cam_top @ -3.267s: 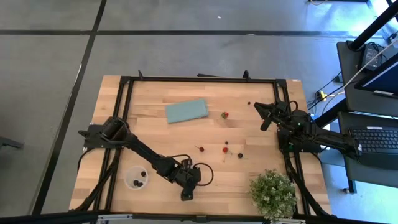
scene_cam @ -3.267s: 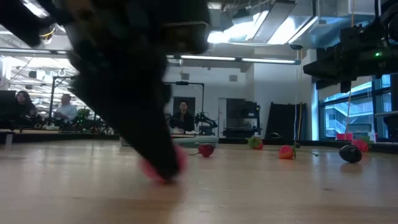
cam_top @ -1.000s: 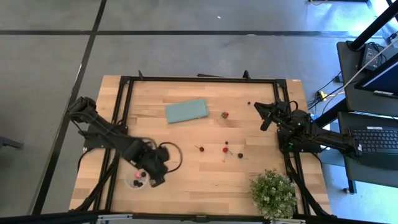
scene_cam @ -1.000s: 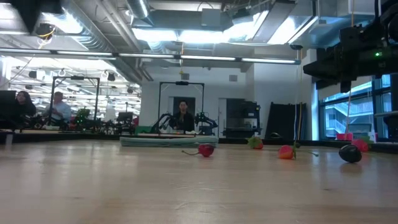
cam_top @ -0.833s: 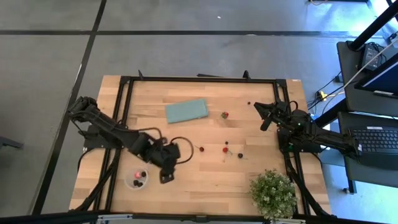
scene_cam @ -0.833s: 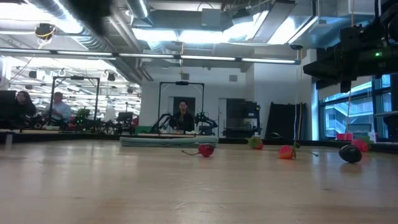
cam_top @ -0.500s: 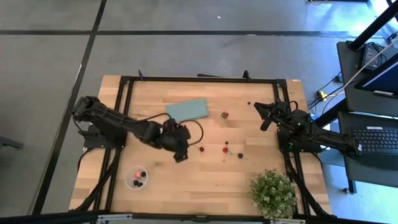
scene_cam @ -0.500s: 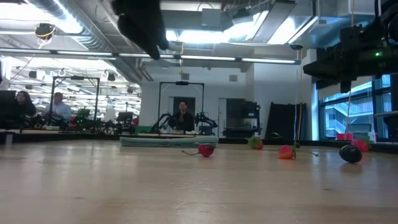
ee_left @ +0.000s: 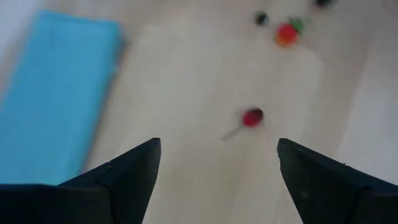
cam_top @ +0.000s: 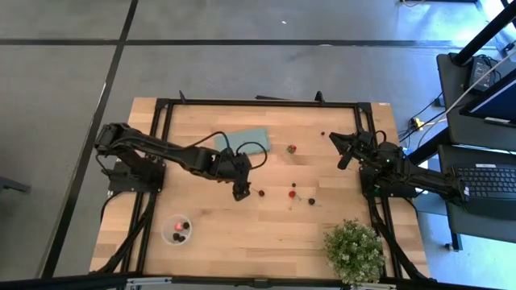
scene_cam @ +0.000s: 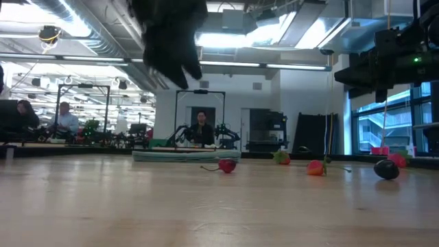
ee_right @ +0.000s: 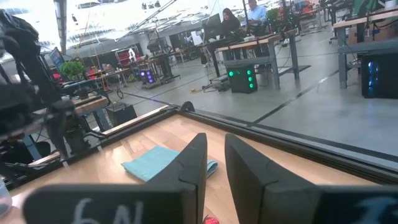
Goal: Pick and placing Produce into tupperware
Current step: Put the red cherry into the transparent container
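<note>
Several pieces of produce (cam_top: 293,193) lie loose near the middle of the wooden table (cam_top: 274,234), one red piece (cam_top: 260,192) just beside the left gripper (cam_top: 240,193), another red one (cam_top: 292,149) farther back. A few more sit inside the tupperware (cam_top: 177,230) near the table's front left edge, well apart from the rest. Above the loose red piece the left gripper hangs with its fingers spread wide and empty, next to the teal mat (cam_top: 242,142). At the right edge waits the right gripper (cam_top: 342,155), fingers nearly together, holding nothing. A green potted plant (cam_top: 354,251) stands at the front right corner.
</note>
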### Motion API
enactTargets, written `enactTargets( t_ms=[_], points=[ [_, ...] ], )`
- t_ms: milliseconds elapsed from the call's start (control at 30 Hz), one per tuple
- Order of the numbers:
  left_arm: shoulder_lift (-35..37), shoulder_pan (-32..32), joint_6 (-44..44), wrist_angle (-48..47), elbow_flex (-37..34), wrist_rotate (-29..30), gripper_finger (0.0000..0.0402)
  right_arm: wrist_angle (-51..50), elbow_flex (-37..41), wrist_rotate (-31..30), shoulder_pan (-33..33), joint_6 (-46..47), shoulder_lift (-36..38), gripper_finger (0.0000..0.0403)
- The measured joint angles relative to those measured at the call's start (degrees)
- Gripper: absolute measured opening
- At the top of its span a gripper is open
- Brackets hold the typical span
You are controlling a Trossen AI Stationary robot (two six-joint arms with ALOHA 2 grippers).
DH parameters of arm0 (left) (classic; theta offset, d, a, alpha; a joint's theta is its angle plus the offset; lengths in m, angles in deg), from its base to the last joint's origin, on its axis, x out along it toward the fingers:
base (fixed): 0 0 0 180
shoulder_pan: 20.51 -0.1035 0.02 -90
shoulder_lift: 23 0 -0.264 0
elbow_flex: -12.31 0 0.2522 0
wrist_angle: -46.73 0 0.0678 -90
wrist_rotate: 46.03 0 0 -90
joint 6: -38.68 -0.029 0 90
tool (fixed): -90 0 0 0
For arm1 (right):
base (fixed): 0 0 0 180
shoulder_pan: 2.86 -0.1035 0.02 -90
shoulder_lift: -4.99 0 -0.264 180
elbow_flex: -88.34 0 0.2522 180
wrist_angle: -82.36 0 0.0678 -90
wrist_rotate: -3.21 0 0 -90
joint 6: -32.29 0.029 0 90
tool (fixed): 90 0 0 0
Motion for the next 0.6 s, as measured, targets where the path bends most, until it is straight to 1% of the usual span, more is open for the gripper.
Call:
enactTargets(
  t_ms=[167,333,433,600],
  points=[
    [0.00,-0.03,-5.89,13.87,-7.79,-4.22,0.0314,-0.01,0.01,-0.01,0.00,0.00,0.00,0.0061],
    [0.00,-0.03,-10.98,27.96,-14.73,-4.75,0.0314,0.00,0.00,-0.01,0.00,0.84,0.00,0.0061],
    [-0.09,-0.05,-13.43,33.27,-16.86,-4.79,0.0314,0.00,-0.01,-0.02,0.00,1.17,0.00,0.0061],
    [-3.55,-0.29,-15.34,38.43,-17.18,-4.84,0.0314,-0.02,0.01,-0.05,0.02,1.11,0.00,0.0061]
  ],
)
